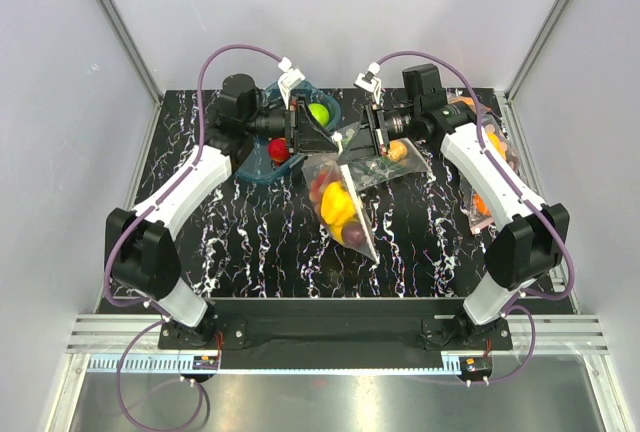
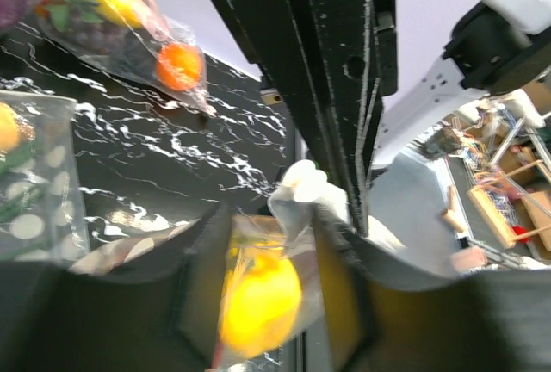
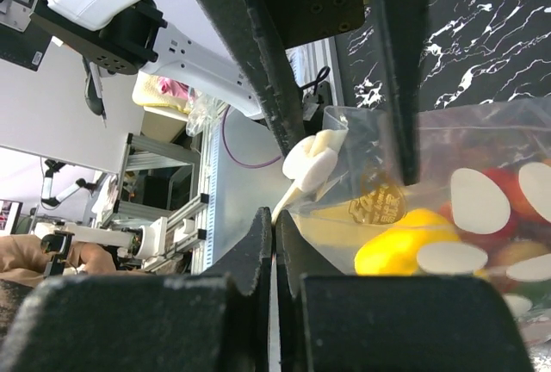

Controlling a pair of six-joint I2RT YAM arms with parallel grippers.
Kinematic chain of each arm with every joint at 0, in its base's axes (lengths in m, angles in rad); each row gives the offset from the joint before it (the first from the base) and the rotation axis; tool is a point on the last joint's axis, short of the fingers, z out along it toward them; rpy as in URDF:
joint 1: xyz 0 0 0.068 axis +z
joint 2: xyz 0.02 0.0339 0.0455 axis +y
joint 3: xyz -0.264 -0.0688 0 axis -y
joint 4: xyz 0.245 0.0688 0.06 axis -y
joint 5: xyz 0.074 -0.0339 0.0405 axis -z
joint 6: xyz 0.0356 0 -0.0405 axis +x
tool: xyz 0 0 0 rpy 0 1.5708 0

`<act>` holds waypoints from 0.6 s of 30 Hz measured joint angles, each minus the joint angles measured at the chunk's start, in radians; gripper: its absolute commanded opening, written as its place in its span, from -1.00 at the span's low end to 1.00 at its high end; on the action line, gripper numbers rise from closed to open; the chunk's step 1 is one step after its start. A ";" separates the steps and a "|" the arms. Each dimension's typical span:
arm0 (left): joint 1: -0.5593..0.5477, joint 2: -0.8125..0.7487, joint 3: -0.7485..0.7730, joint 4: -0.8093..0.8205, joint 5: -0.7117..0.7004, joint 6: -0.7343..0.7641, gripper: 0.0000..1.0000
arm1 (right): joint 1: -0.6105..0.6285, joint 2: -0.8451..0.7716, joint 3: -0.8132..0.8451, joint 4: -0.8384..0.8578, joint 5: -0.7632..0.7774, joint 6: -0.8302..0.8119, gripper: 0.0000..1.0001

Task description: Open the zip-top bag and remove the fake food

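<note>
The zip-top bag (image 1: 345,202) is clear with white dots. Its top corner is lifted at the table's middle and its body slopes down toward me. Inside show a yellow pepper (image 1: 337,207), a red piece (image 1: 320,184) and a dark plum (image 1: 352,235). My right gripper (image 1: 352,144) is shut on the bag's top edge (image 3: 344,208), just below the white slider (image 3: 312,161). My left gripper (image 1: 325,140) faces it from the left. Its jaws (image 2: 267,243) stand apart around the bag's corner, with the pepper (image 2: 258,303) seen between them.
A teal bowl (image 1: 262,167) at the back left holds a lime-green apple (image 1: 318,112) and a red piece (image 1: 278,149). A small bag with a brown ball (image 1: 398,152) lies behind the lifted bag. Another dotted bag (image 1: 485,187) with an orange piece lies under the right arm.
</note>
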 measured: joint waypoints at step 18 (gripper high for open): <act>0.000 -0.066 -0.175 0.026 0.010 -0.055 -1.00 | 0.000 -0.069 -0.124 -0.111 0.267 -0.060 -0.97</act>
